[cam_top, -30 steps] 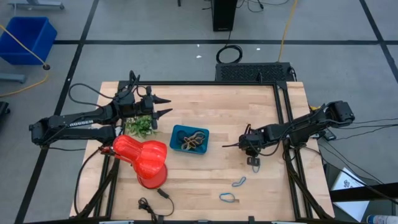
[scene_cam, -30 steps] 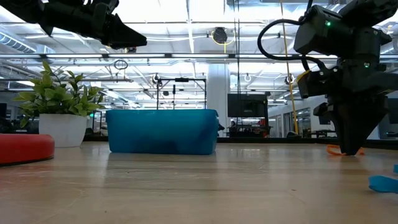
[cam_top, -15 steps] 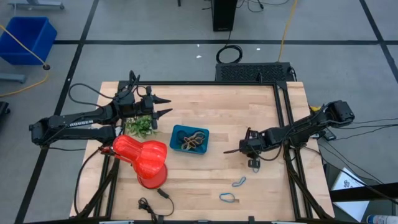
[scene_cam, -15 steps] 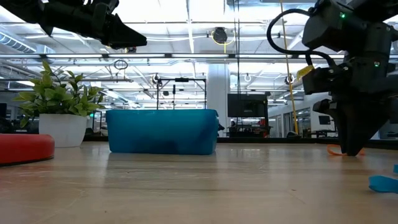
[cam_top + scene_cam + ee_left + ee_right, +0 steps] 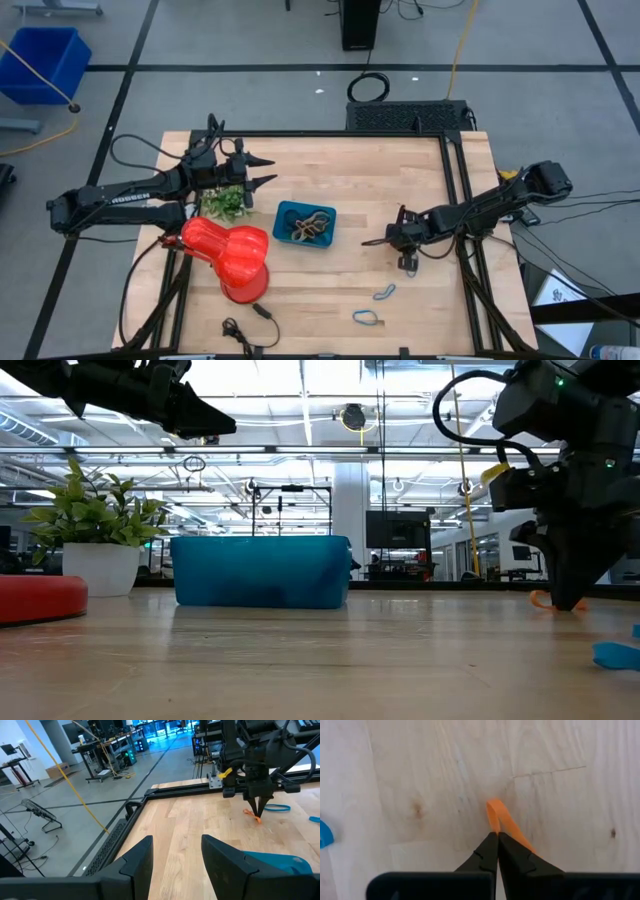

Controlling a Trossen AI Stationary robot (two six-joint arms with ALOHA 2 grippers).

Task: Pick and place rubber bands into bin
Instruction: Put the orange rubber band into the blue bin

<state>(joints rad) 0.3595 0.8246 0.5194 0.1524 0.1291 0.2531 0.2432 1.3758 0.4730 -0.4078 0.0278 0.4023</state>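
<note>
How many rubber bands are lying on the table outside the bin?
4 visible: an orange band pinched at the table by the right gripper, two blue bands near the table's front edge, and another blue band partly under the right gripper. The bin holds more, tangled; others may be hidden.

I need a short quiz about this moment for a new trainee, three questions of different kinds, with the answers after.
1. True or false: the right hand is shut on the orange rubber band.
2. Which things stand on the table near the waiting left hand?
A. a red vase and a small green plant
B. a yellow cup and a book
C. a glass bottle only
3. Fill in: three ____ rubber bands lie on the wood, apart from the teal bin.

Key
1. True; the fingertips pinch one end of it against the table.
2. A
3. blue
</note>
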